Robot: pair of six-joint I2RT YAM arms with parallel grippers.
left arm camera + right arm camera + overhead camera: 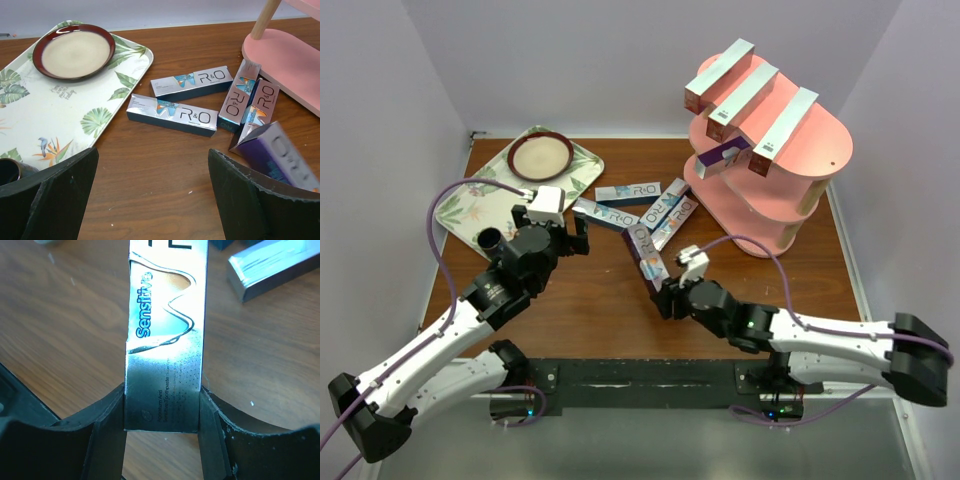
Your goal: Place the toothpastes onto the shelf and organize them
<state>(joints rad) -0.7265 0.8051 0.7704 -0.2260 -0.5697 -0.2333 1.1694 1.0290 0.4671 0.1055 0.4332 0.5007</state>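
Note:
My right gripper [162,410] is shut on the near end of a silver toothpaste box [165,340] printed "Sensitive", both fingers pressed flat on its sides. From above, that box [646,255] lies at mid-table, angled toward the loose boxes. Several more toothpastes [627,191] [171,115] lie loose on the wood beyond it. The pink shelf [820,150] stands at the back right with three boxes [745,103] across its top board and a purple one [722,157] on the middle board. My left gripper [152,195] hangs open over bare wood, short of the loose boxes.
A leaf-patterned tray [470,205] [60,115] sits at the back left, holding a red-rimmed plate [541,155] [74,51]. White walls close in the table on three sides. The shelf's bottom board [290,60] reaches near the loose boxes.

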